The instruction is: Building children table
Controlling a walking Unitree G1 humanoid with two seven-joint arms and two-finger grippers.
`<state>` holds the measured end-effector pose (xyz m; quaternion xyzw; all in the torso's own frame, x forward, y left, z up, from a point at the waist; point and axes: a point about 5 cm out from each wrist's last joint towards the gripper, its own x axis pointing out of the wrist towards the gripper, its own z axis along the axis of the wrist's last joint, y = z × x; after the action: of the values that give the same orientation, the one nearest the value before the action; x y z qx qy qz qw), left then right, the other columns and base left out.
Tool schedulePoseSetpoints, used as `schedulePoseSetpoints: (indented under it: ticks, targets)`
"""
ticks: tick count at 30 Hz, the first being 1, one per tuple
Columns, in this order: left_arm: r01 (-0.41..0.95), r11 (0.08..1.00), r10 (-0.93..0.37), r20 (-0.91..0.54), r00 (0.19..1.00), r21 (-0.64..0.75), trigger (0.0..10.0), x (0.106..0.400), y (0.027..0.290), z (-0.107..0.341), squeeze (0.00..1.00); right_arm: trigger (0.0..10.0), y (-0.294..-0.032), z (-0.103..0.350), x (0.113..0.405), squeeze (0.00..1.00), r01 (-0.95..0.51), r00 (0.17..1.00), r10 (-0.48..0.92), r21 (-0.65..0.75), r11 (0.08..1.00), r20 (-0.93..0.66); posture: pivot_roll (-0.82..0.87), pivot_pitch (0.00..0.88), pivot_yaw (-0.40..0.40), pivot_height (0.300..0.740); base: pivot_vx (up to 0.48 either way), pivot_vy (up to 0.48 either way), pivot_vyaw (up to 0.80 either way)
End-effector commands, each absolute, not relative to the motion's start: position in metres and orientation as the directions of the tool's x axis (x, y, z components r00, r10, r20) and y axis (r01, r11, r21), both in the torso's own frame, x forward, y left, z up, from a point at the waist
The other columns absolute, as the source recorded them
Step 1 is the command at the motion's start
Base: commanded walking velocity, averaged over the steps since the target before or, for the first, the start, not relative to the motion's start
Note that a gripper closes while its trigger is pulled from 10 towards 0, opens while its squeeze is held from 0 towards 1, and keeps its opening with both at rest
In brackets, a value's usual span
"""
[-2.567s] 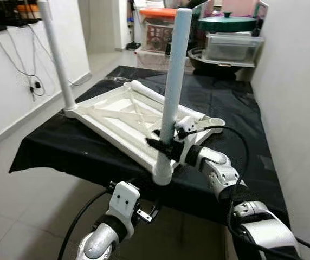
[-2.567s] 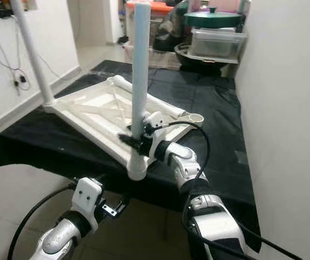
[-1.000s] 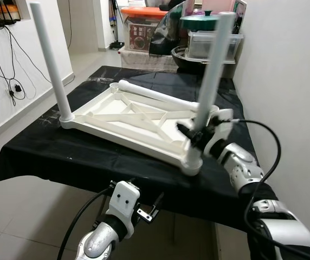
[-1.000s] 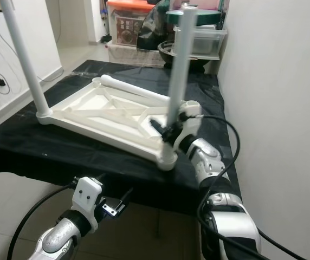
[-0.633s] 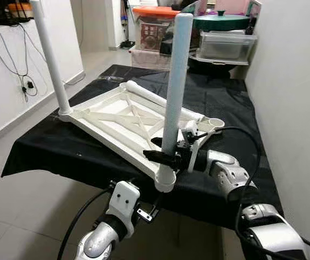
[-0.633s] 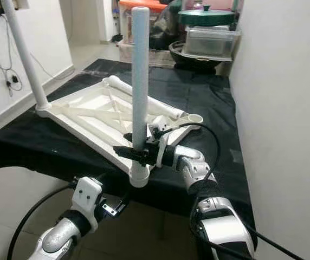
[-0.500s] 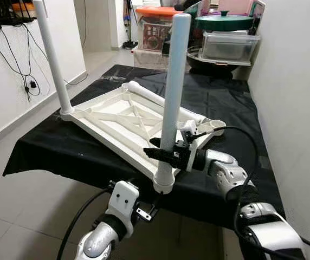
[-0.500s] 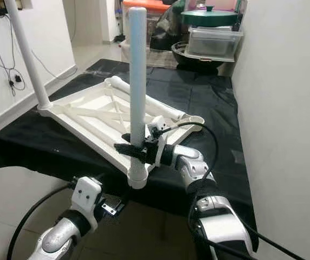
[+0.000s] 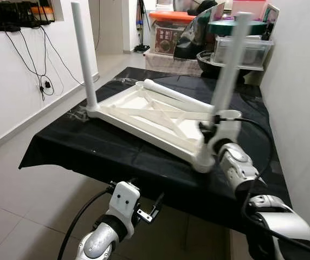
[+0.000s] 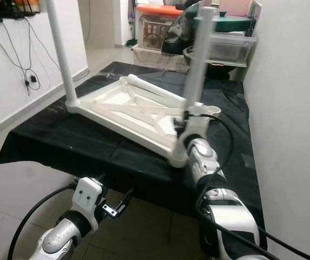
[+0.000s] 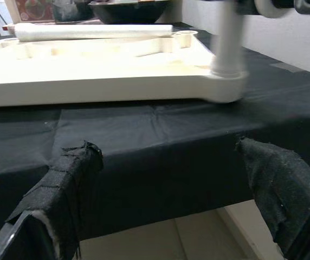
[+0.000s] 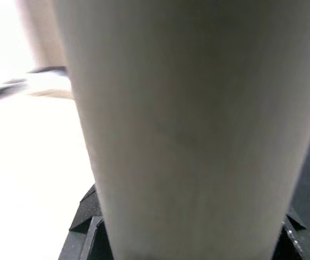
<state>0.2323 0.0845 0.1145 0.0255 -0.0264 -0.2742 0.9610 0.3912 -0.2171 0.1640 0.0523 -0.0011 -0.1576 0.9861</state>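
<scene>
A white plastic children's tabletop (image 9: 144, 116) lies upside down on a black-draped table (image 9: 90, 149). The right gripper (image 9: 209, 130), at four o'clock, has its fingers clamped around a white tubular leg (image 9: 225, 76) standing in the near corner socket. The left gripper (image 11: 171, 189) hangs at six o'clock just off the table edge, fingers spread wide, holding nothing.

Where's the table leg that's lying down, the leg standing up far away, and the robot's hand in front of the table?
lying leg (image 9: 179, 97), left eye view, middle of its length
far upright leg (image 9: 84, 62), left eye view, mid-shaft
left gripper (image 11: 171, 189), left wrist view, between the fingertips
</scene>
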Motion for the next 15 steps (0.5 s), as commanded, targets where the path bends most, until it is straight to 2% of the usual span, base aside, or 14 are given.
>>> schedulePoseSetpoints:
  ticks: [1,2,6,8,10,11,12,13,15]
  targets:
    - [0.525,0.849,-0.526,0.016,0.85,0.059,10.0,0.232,0.086,0.11,0.0,0.0,-0.242,0.147,0.378,0.0,0.539,0.842,-0.53,0.126,0.833,-0.1,0.21,0.0,-0.057,0.74,0.0,0.0,0.0]
    - [0.525,0.849,-0.527,0.016,0.85,0.061,10.0,0.232,0.086,0.11,0.0,0.0,-0.243,0.139,0.37,0.0,0.664,0.747,-0.651,0.128,0.737,-0.13,0.21,0.0,-0.057,0.74,0.0,0.0,0.0]
    - [0.525,0.849,-0.527,0.016,0.85,0.062,10.0,0.232,0.086,0.11,0.0,0.0,-0.235,0.134,0.368,0.0,0.694,0.72,-0.676,0.136,0.707,-0.155,0.21,0.0,-0.055,0.74,0.0,0.0,0.0]
    - [0.527,0.848,-0.528,0.014,0.849,0.062,10.0,0.232,0.086,0.11,0.0,10.0,-0.214,0.134,0.374,0.0,0.636,0.772,-0.613,0.186,0.749,-0.169,0.21,0.0,-0.054,0.74,0.0,0.0,0.0]
    - [0.527,0.848,-0.529,0.013,0.849,0.062,10.0,0.232,0.086,0.109,0.0,10.0,-0.205,0.135,0.377,0.0,0.594,0.805,-0.575,0.205,0.778,-0.15,0.21,0.0,-0.053,0.74,0.0,0.0,0.0]
    - [0.528,0.847,-0.529,0.013,0.848,0.062,10.0,0.232,0.086,0.109,0.0,10.0,-0.199,0.137,0.379,0.44,0.548,0.836,-0.533,0.222,0.806,-0.128,0.21,0.0,-0.059,0.74,0.0,0.0,0.0]
    - [0.528,0.847,-0.529,0.012,0.848,0.061,10.0,0.231,0.086,0.109,0.0,10.0,-0.193,0.14,0.381,1.0,0.509,0.86,-0.5,0.243,0.825,-0.105,0.21,0.0,-0.059,0.74,0.0,0.0,0.0]
    - [0.527,0.848,-0.529,0.012,0.849,0.061,10.0,0.231,0.086,0.109,0.0,10.0,-0.187,0.143,0.383,1.0,0.451,0.891,-0.448,0.242,0.859,-0.071,0.21,0.0,-0.059,0.74,0.0,0.0,0.0]
    - [0.527,0.848,-0.528,0.012,0.849,0.061,10.0,0.231,0.086,0.109,0.0,10.0,-0.182,0.145,0.384,1.0,0.429,0.901,-0.43,0.233,0.872,-0.052,0.21,0.0,-0.059,0.74,0.0,0.0,0.0]
